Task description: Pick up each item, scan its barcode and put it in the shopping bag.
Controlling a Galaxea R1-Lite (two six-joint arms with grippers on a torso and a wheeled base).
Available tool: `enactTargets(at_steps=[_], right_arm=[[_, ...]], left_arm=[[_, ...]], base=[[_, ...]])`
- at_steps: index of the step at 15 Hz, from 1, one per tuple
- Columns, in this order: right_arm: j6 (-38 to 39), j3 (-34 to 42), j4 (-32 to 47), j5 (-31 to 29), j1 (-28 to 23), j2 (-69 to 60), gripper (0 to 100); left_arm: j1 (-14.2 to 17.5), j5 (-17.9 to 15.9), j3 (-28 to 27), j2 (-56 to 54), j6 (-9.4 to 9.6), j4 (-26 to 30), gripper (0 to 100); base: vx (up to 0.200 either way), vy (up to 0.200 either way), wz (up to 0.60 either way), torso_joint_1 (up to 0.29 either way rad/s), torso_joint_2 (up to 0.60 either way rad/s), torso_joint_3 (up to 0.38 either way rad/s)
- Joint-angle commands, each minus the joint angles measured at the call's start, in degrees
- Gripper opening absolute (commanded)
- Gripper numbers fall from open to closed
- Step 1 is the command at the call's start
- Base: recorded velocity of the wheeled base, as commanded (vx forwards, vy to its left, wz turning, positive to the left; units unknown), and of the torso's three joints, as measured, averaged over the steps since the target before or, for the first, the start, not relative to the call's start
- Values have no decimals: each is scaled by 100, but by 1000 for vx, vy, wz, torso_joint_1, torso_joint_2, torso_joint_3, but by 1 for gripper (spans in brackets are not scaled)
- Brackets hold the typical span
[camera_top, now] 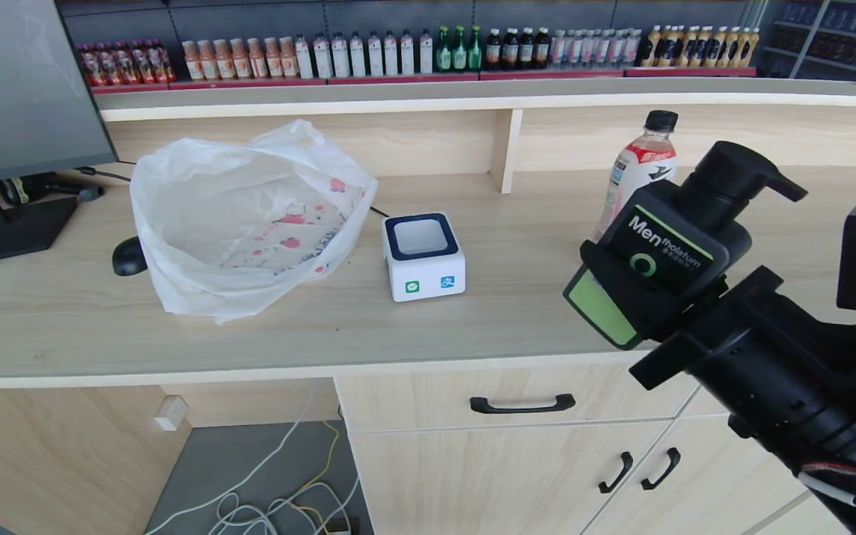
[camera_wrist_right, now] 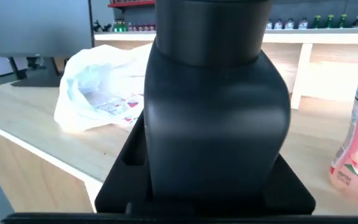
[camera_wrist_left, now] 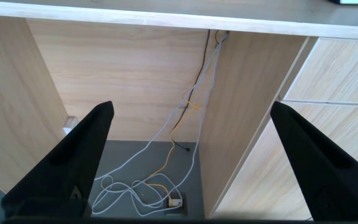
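My right gripper [camera_top: 669, 297] is shut on a black pump bottle [camera_top: 666, 249] with a green label, held tilted above the counter's front right edge. Seen from the right wrist, the pump bottle [camera_wrist_right: 213, 118] stands large between the jaws. A white scanner box [camera_top: 423, 256] with a dark-rimmed window sits mid-counter, left of the held bottle. The white plastic shopping bag [camera_top: 246, 215] lies open on the counter to the left of the scanner. A pink drink bottle [camera_top: 637, 171] stands upright behind the pump bottle. My left gripper [camera_wrist_left: 188, 168] is open in front of the counter, facing the floor cables.
A monitor [camera_top: 15, 96] stands at the counter's far left, and a black mouse [camera_top: 128, 256] lies beside the bag. A raised wooden ledge [camera_top: 472, 96] runs along the back. Drawers with black handles [camera_top: 521, 405] sit under the counter.
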Motion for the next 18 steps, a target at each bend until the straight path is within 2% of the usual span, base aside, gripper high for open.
enactTargets(at_steps=[1,3,4,9,12,18], right_arm=[[126,-126,-6,-230,-351,251,0],[469,-548,-6,-898,-474,470,0],[531,-671,-6,-1012,-500,532,0],[539,-627,-6,-1030,-887,374,0],[557,-627,-6,-1021,-896,303,0],[583,-486,-6,-1012,-896,180,0]], left_arm=[[0,0,0,0,-2,0,100],[0,0,0,0,-2,0,100],[0,0,0,0,-2,0,100],[-9,0,0,0,42,0,100],[0,0,0,0,24,0,100],[0,0,0,0,-11,0,100]], base=[[0,0,0,0,0,0],[0,0,0,0,0,0],[0,0,0,0,0,0],[0,0,0,0,0,0],[0,0,0,0,0,0],[0,200,0,2,2,2]])
